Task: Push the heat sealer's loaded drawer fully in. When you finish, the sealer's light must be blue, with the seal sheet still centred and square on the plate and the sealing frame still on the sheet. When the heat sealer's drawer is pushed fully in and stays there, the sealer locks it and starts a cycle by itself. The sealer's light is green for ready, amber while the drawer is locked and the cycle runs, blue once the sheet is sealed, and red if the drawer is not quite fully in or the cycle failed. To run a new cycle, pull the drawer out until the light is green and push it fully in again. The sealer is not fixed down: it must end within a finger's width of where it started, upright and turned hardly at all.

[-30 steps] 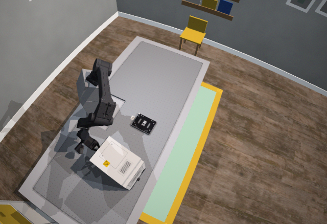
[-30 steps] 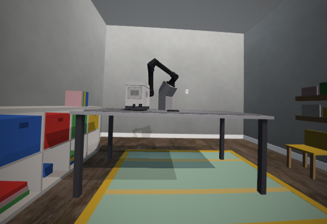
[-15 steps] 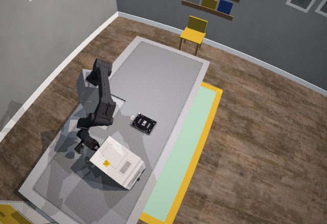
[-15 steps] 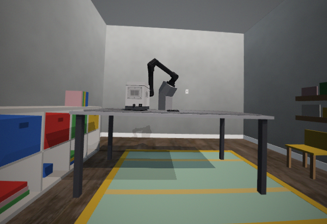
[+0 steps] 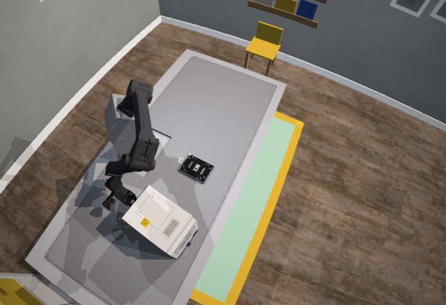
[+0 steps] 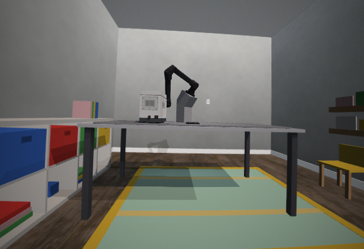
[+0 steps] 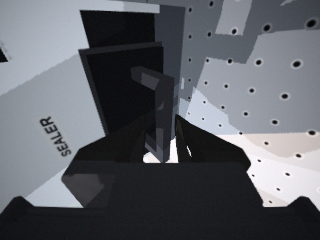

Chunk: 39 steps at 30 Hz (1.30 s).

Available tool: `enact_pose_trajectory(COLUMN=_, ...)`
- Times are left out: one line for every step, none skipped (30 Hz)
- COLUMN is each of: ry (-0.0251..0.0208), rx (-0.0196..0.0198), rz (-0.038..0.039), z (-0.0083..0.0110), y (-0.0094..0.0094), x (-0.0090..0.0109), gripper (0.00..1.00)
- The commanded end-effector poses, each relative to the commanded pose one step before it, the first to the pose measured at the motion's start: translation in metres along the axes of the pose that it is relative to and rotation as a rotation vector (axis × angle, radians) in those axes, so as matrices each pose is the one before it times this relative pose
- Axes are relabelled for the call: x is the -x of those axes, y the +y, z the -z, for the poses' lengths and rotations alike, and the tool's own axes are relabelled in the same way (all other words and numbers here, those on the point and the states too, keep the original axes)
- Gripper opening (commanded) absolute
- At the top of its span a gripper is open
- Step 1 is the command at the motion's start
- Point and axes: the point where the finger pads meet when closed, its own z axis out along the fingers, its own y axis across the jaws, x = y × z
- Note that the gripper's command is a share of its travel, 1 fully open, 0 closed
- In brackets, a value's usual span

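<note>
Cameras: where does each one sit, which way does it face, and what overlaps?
Top: high overhead, tilted down on the table; shows the whole arm beside the sealer.
Exterior: low in the room, level, facing the table's long side; shows the arm behind the sealer.
Wrist: on the arm, looking along the pincer at the drawer handle.
Shared: top and exterior both show the sealer and the black plate.

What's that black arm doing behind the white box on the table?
A black robot arm is working at a white heat sealer on the table. Its gripper sits at the sealer's dark drawer handle, fingers slightly apart on either side of it, not gripping. The light isn't visible.
</note>
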Motion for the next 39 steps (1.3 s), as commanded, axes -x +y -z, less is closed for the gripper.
enact_pose_trajectory(ry=-0.00332, rx=0.00692, rz=0.00591, z=0.00110, y=0.00385, x=0.00135, gripper=0.30)
enact_pose_trajectory(ry=0.00000, rx=0.00000, rz=0.00000, z=0.00000, y=0.00000, x=0.00000, gripper=0.30)
enact_pose_trajectory(ry=0.00000, rx=0.00000, rz=0.00000, z=0.00000, y=0.00000, x=0.00000, gripper=0.30)
enact_pose_trajectory(ry=0.00000, rx=0.00000, rz=0.00000, z=0.00000, y=0.00000, x=0.00000, gripper=0.30)
enact_pose_trajectory(ry=0.00000, rx=0.00000, rz=0.00000, z=0.00000, y=0.00000, x=0.00000, gripper=0.30)
enact_pose_trajectory(ry=0.00000, rx=0.00000, rz=0.00000, z=0.00000, y=0.00000, x=0.00000, gripper=0.30)
enact_pose_trajectory(ry=0.00000, rx=0.00000, rz=0.00000, z=0.00000, y=0.00000, x=0.00000, gripper=0.30)
enact_pose_trajectory(ry=0.00000, rx=0.00000, rz=0.00000, z=0.00000, y=0.00000, x=0.00000, gripper=0.30)
enact_pose_trajectory(ry=0.00000, rx=0.00000, rz=0.00000, z=0.00000, y=0.00000, x=0.00000, gripper=0.30)
enact_pose_trajectory(ry=0.00000, rx=0.00000, rz=0.00000, z=0.00000, y=0.00000, x=0.00000, gripper=0.30)
enact_pose_trajectory(ry=0.00000, rx=0.00000, rz=0.00000, z=0.00000, y=0.00000, x=0.00000, gripper=0.30)
enact_pose_trajectory(ry=0.00000, rx=0.00000, rz=0.00000, z=0.00000, y=0.00000, x=0.00000, gripper=0.30)
enact_pose_trajectory(ry=0.00000, rx=0.00000, rz=0.00000, z=0.00000, y=0.00000, x=0.00000, gripper=0.30)
enact_pose_trajectory(ry=-0.01043, rx=0.01307, rz=0.00717, z=0.00348, y=0.00279, x=0.00513, gripper=0.30)
enact_pose_trajectory(ry=-0.00138, rx=-0.00212, rz=-0.00092, z=0.00184, y=-0.00328, x=-0.00052, gripper=0.30)
enact_pose_trajectory(ry=-0.00003, rx=-0.00328, rz=-0.00028, z=0.00124, y=-0.00347, x=-0.00113, gripper=0.30)
enact_pose_trajectory(ry=0.00020, rx=-0.00332, rz=-0.00521, z=0.00123, y=-0.00346, x=-0.00118, gripper=0.30)
enact_pose_trajectory(ry=0.00508, rx=-0.00363, rz=0.00015, z=-0.00066, y=-0.00151, x=-0.00217, gripper=0.30)
enact_pose_trajectory(ry=0.00000, rx=0.00000, rz=0.00000, z=0.00000, y=0.00000, x=0.00000, gripper=0.30)
enact_pose_trajectory(ry=0.00000, rx=0.00000, rz=0.00000, z=0.00000, y=0.00000, x=0.00000, gripper=0.30)
enact_pose_trajectory(ry=0.01723, rx=-0.01092, rz=0.00442, z=-0.00440, y=-0.00258, x=-0.00648, gripper=0.30)
enact_pose_trajectory(ry=-0.00604, rx=0.00309, rz=-0.00267, z=0.00245, y=0.00006, x=0.00181, gripper=0.30)
enact_pose_trajectory(ry=-0.00704, rx=0.00334, rz=-0.00294, z=0.00260, y=0.00010, x=0.00207, gripper=0.30)
enact_pose_trajectory(ry=-0.00724, rx=0.00362, rz=-0.00401, z=0.00300, y=0.00003, x=0.00241, gripper=0.30)
enact_pose_trajectory(ry=0.00253, rx=-0.00184, rz=0.00162, z=-0.00110, y=-0.00024, x=-0.00119, gripper=0.30)
enact_pose_trajectory(ry=0.00176, rx=-0.00124, rz=0.00044, z=-0.00055, y=-0.00024, x=-0.00065, gripper=0.30)
enact_pose_trajectory(ry=0.00159, rx=-0.00098, rz=0.00037, z=-0.00044, y=-0.00019, x=-0.00055, gripper=0.30)
enact_pose_trajectory(ry=0.00014, rx=-0.00013, rz=-0.00004, z=-0.00003, y=-0.00003, x=-0.00005, gripper=0.30)
enact_pose_trajectory(ry=-0.00004, rx=-0.00001, rz=-0.00008, z=0.00002, y=-0.00001, x=0.00002, gripper=0.30)
enact_pose_trajectory(ry=-0.00003, rx=-0.00001, rz=-0.00006, z=0.00001, y=-0.00001, x=0.00001, gripper=0.30)
enact_pose_trajectory(ry=-0.00003, rx=-0.00001, rz=-0.00005, z=0.00001, y=0.00000, x=0.00001, gripper=0.30)
enact_pose_trajectory(ry=-0.00002, rx=-0.00001, rz=-0.00004, z=0.00001, y=0.00000, x=0.00001, gripper=0.30)
enact_pose_trajectory(ry=-0.00002, rx=0.00000, rz=-0.00003, z=0.00001, y=0.00000, x=0.00001, gripper=0.30)
enact_pose_trajectory(ry=-0.00001, rx=0.00000, rz=-0.00003, z=0.00001, y=0.00000, x=0.00001, gripper=0.30)
enact_pose_trajectory(ry=-0.00001, rx=0.00000, rz=-0.00002, z=0.00000, y=0.00000, x=0.00000, gripper=0.30)
enact_pose_trajectory(ry=0.00000, rx=0.00000, rz=0.00000, z=0.00000, y=0.00000, x=0.00000, gripper=0.30)
enact_pose_trajectory(ry=0.00000, rx=0.00000, rz=0.00000, z=0.00000, y=0.00000, x=0.00000, gripper=0.30)
enact_pose_trajectory(ry=-0.00002, rx=-0.00001, rz=-0.00004, z=0.00001, y=0.00000, x=0.00001, gripper=0.30)
enact_pose_trajectory(ry=-0.00001, rx=0.00000, rz=-0.00001, z=0.00000, y=0.00000, x=0.00000, gripper=0.30)
